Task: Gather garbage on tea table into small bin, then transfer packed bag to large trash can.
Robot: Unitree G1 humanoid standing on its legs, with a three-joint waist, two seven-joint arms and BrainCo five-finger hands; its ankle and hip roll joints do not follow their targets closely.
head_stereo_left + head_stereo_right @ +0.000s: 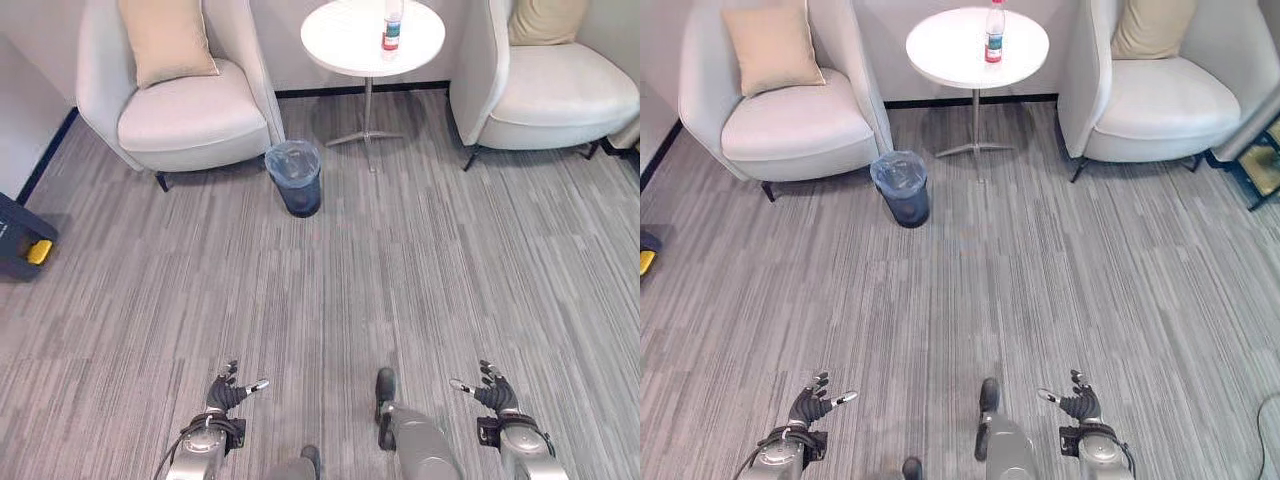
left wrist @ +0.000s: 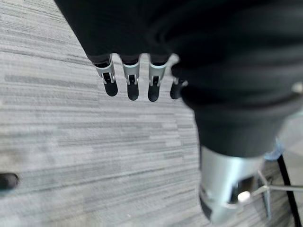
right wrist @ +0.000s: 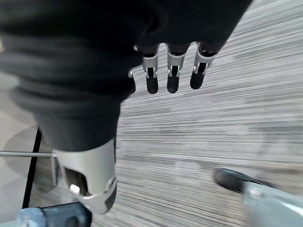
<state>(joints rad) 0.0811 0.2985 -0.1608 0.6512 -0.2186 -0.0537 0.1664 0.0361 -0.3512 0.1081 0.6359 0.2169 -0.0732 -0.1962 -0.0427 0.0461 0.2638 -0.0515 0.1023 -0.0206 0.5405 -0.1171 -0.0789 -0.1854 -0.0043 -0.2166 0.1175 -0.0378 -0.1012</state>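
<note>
A: Nearest us, we log the left hand (image 1: 228, 393) and right hand (image 1: 492, 392) low over the grey carpet (image 1: 400, 270), fingers straight and relaxed, holding nothing.

B: Farther out, we note the small bin (image 1: 295, 177), lined with a bag, beside the left armchair (image 1: 175, 95). Beyond it a bottle (image 1: 391, 25) stands upright on the round white desk (image 1: 350, 45), between both armchairs.

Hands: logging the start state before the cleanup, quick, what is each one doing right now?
Left hand: open, fingers relaxed, holding nothing.
Right hand: open, fingers relaxed, holding nothing.
</note>
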